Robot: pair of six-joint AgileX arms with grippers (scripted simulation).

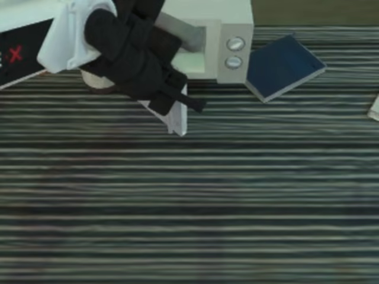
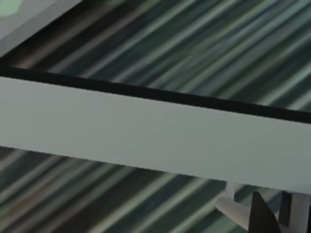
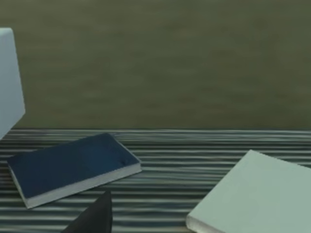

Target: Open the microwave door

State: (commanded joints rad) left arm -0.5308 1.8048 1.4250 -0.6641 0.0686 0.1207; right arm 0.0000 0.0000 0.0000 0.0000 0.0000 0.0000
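The white microwave (image 1: 234, 23) stands at the table's back edge with two silver knobs (image 1: 235, 52) on its right panel. The microwave door (image 1: 179, 118) is swung out toward the front, and the bare cavity (image 1: 195, 41) shows behind it. My left arm reaches down over the door, and its gripper (image 1: 192, 103) sits at the door's free edge. In the left wrist view the door's white edge (image 2: 146, 131) crosses the picture, and the left gripper (image 2: 272, 213) is shut on the white door handle (image 2: 233, 206). My right gripper (image 3: 99, 218) stays off to the right, outside the top view.
A dark blue book (image 1: 283, 65) (image 3: 68, 165) lies just right of the microwave. At the table's right edge lies a white book (image 1: 374, 109) (image 3: 252, 194). A tan jar (image 1: 98, 83) stands partly hidden under the left arm. A black and white part of my left arm with a red cross (image 1: 18, 53) is at back left.
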